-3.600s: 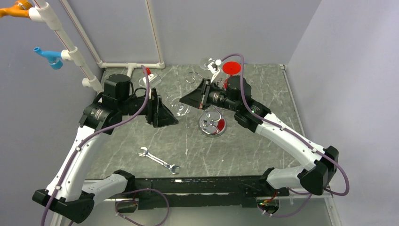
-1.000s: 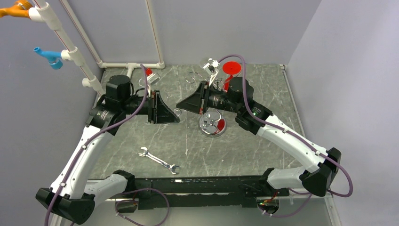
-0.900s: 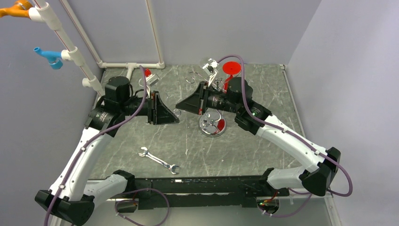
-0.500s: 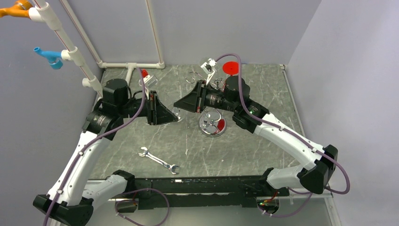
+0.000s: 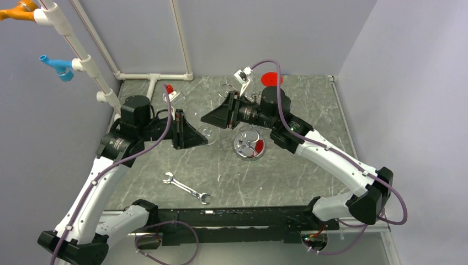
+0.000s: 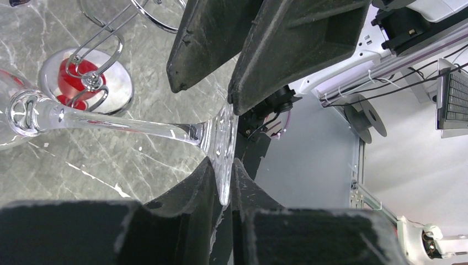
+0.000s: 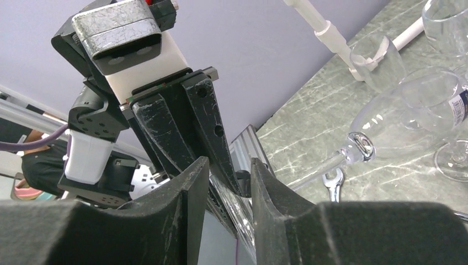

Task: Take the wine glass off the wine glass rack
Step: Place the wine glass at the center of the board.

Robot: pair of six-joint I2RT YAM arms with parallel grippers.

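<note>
Grey marbled tabletop (image 5: 248, 176): left hand (image 6: 221, 172) clamps the wine glass (image 6: 110, 122) by its foot; right hand (image 7: 229, 167), slightly parted, straddles that foot's rim.

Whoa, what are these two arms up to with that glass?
The left gripper is pinching the foot of a wine glass, holding it upside down above the table. The right gripper has its jaws apart around the same foot. The chrome wine glass rack stands beside them; the glass looks clear of it.

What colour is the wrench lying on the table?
The wrench is silver, best seen in the top external view.
</note>
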